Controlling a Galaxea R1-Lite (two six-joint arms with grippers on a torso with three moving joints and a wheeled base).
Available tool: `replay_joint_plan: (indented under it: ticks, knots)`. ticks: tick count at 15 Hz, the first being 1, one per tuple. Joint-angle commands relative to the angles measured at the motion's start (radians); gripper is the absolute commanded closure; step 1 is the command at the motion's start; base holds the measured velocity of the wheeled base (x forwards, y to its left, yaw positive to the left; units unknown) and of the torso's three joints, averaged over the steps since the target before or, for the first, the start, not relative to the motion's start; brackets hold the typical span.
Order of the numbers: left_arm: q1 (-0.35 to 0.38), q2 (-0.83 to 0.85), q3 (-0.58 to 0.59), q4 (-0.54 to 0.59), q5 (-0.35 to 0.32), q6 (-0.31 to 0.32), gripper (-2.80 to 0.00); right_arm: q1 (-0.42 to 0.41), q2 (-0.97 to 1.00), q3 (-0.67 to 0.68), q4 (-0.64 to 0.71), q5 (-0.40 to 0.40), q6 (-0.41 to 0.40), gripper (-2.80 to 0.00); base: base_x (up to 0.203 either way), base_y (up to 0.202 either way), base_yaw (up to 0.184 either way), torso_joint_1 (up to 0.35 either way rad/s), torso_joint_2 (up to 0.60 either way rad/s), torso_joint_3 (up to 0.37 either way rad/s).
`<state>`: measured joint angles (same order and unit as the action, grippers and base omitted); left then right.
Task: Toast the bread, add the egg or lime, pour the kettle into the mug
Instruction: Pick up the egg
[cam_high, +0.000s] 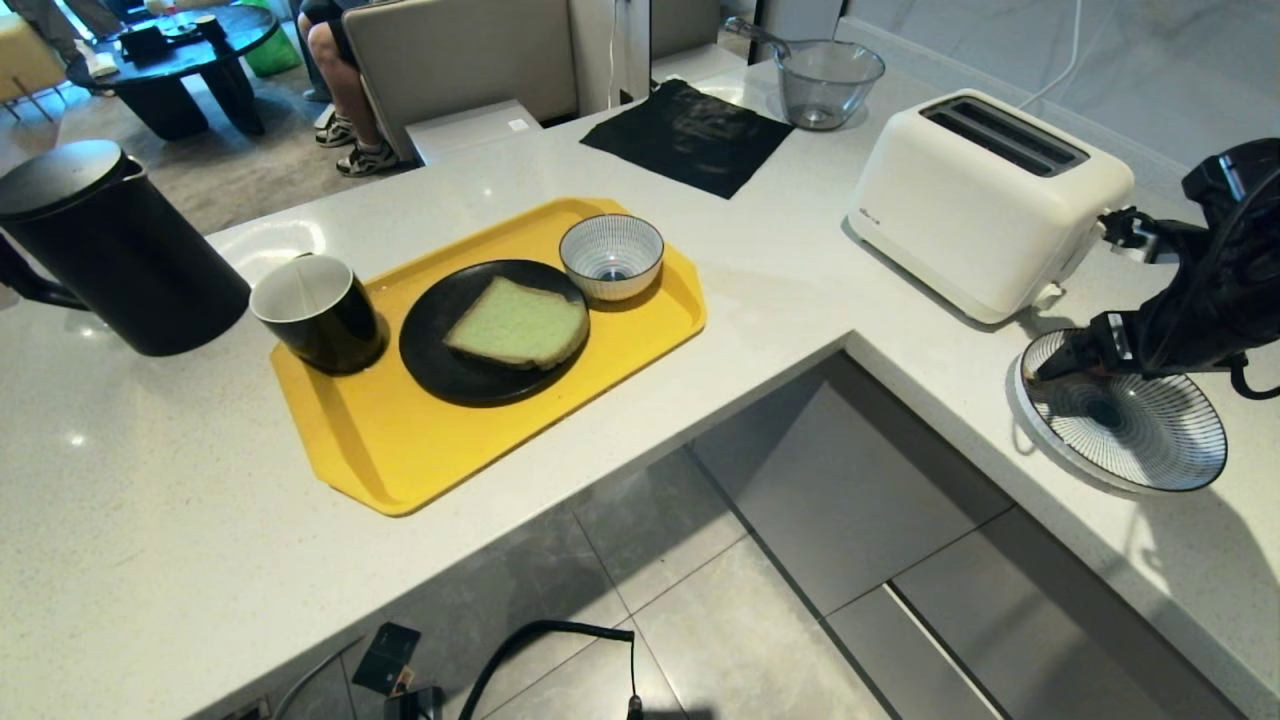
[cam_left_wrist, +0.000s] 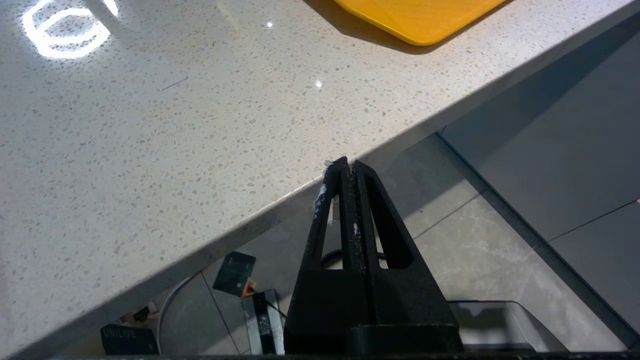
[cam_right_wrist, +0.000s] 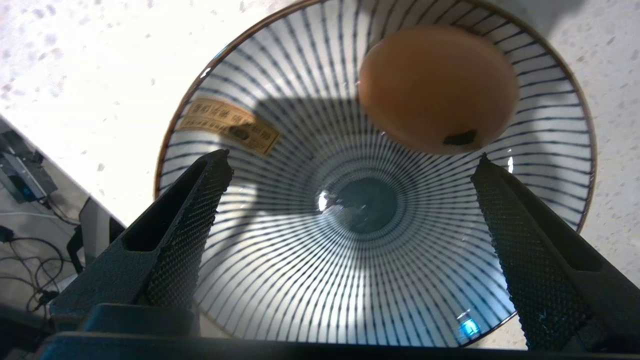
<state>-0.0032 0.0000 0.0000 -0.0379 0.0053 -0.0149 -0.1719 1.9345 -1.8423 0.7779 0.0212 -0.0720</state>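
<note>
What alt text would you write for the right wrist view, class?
The right hand, fingers wide open, hangs over a large blue-and-white striped plate on a speckled counter. A single pinkish egg with a black mark lies on the plate, beyond the fingertips.

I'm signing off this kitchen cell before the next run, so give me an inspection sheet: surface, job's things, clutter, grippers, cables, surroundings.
Surface: pale speckled L-shaped counter, glare patches.
Job's things: bread on a black plate on the yellow tray; mug upright on the tray's far left corner; kettle left of the tray, lid on; egg in the wide striped dish; toaster with empty slots.
Clutter: small striped bowl on the tray; glass bowl; black cloth.
Grippers: right gripper open over the dish, short of the egg; left gripper shut, off the counter's edge.
Cables: black cord on the floor.
Surroundings: seated person's legs, dark low table.
</note>
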Motion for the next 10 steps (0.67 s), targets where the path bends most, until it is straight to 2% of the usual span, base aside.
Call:
replay_joint_plan:
  ticks: [1,10]
  knots:
    - [0.000,0.000,0.014,0.000,0.001,0.000,0.00,-0.003,0.035,-0.030,0.004,-0.016,0.013,-2.80,0.000,0.000,0.000,0.000,0.00,0.000]
    - [0.000,0.000,0.014,0.000,0.001,0.000,0.00,-0.022,0.074,-0.082,0.004,-0.040,0.020,-2.80,0.000,0.000,0.000,0.000,0.00,0.000]
